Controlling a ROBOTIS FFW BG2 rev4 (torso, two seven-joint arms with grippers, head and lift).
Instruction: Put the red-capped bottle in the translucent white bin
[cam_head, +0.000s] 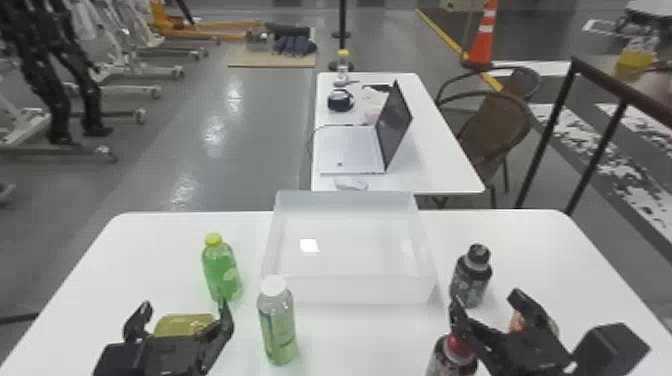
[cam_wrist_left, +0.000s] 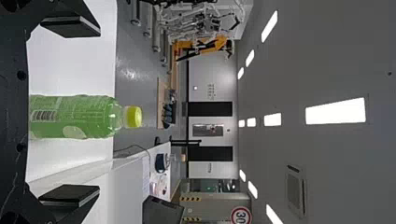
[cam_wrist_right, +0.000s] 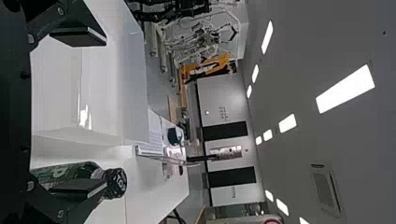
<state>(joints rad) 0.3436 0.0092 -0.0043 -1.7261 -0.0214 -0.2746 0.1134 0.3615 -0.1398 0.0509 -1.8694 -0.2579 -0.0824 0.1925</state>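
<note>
- The bench (cam_head: 360, 332) is white, with rounded far corners.
- A second bench (cam_head: 435, 155) stands beyond its far edge.
- The translucent bin (cam_head: 350, 290) sits by the middle of the bench's far edge, open at the top.
- The open laptop (cam_head: 350, 147) rests toward the second bench's near edge.
- The left gripper (cam_head: 185, 306) is over the left part of the bench, toward the near edge, its fingers spread and pinching nothing.
- The right gripper (cam_head: 487, 302) is over the right part, toward the near edge, its fingers also spread and pinching nothing.
- The white-capped bottle (cam_head: 278, 325) stands upright, near the bin's near left corner.
- The green bottle (cam_head: 220, 272) stands upright between the bin and the bench's left edge.
- The red-capped bottle (cam_head: 442, 362) is outside the bin, toward the bench's near edge, right of its middle. It is just beside the right gripper, whose left finger partly covers it.
- The dark bottle (cam_head: 470, 280) stands upright just off the bin's near right corner.
- A yellow item (cam_head: 182, 324) is partly hidden behind the left gripper; what it is, I cannot tell.
- The mouse (cam_head: 351, 183) lies by the second bench's near edge.
</note>
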